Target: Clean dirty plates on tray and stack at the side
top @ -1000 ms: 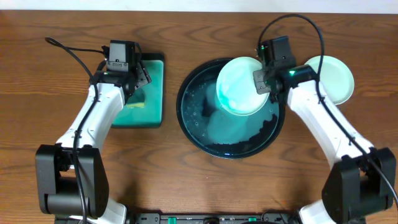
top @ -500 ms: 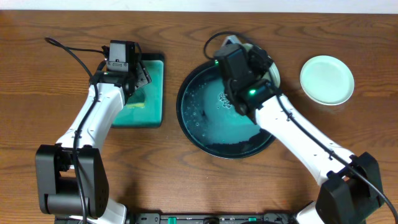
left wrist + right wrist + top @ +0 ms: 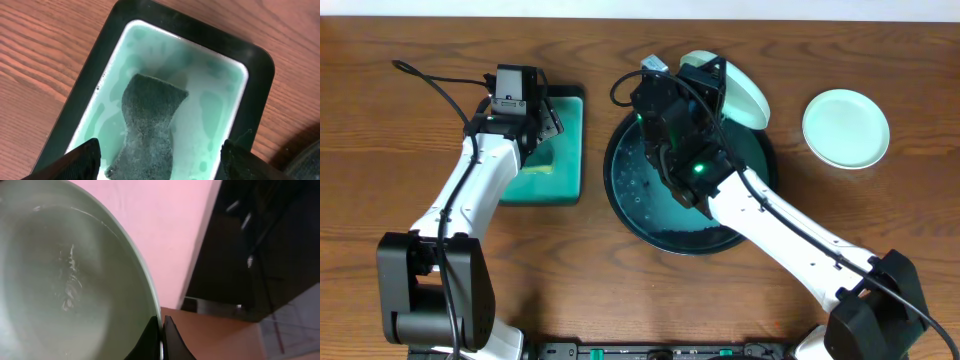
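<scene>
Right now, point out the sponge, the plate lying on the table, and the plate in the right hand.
sponge [image 3: 147, 125]: left wrist view, its middle.
plate on the table [image 3: 846, 128]: overhead view, its centre.
held plate [image 3: 65, 280]: right wrist view, its wet inner face.

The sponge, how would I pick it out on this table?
Find the rectangular teal tray with a black rim, left of the round black tray. The sponge lies in its milky liquid: dark grey-green, rough and waisted, the only thing in it.
</scene>
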`<state>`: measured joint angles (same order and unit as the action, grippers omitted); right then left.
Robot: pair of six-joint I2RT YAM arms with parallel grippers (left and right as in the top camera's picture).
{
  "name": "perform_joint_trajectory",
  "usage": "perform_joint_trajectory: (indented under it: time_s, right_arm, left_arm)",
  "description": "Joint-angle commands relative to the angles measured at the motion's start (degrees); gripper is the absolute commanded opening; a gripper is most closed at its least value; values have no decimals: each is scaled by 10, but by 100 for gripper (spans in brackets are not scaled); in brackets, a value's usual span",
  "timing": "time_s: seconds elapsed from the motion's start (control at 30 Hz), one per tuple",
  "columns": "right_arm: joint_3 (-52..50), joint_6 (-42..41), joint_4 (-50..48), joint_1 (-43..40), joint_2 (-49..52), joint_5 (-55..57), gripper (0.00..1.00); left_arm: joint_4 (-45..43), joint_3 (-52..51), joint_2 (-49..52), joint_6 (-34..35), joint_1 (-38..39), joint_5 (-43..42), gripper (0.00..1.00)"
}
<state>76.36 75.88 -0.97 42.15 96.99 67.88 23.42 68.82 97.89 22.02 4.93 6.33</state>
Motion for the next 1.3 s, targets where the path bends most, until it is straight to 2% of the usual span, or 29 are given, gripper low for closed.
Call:
perform_joint_trajectory:
  time_s: [0.0, 0.17, 0.27, 0.4, 0.6, 0.67, 0.83, 0.93, 1.03, 1.1, 1.17, 1.27]
  right_arm:
    - [10, 75, -30, 14, -10, 32, 1]
    - [10, 111, -58, 25, -10, 35, 1]
    - [10, 97, -56, 25, -10, 34, 1]
    - [7, 7, -20, 25, -10, 28, 1]
    - [7, -183, 180, 17, -10, -89, 1]
    - [7, -177, 175, 17, -10, -81, 1]
    - [7, -55, 81, 18, -10, -8, 1]
    - [7, -28, 42, 18, -10, 8, 1]
    - [7, -103, 87, 18, -10, -38, 1]
    - [7, -177, 182, 16, -10, -132, 1]
    - [7, -205, 274, 8, -7, -231, 1]
    - [7, -266, 283, -4, -6, -207, 1]
  left_arm:
    - [1, 0, 2, -6, -2, 3, 77]
    - [1, 0, 2, -6, -2, 3, 77]
    - [1, 0, 2, -6, -2, 3, 77]
    - [1, 0, 2, -6, -2, 3, 77]
    - [1, 0, 2, -6, -2, 3, 78]
    - [1, 0, 2, -6, -2, 3, 78]
    - [1, 0, 2, -6, -2, 3, 77]
    - [1, 0, 2, -6, -2, 3, 77]
    - [1, 0, 2, -6, -2, 3, 78]
    - [1, 0, 2, -6, -2, 3, 78]
    - [1, 0, 2, -6, -2, 3, 78]
    - [1, 0, 2, -6, -2, 3, 78]
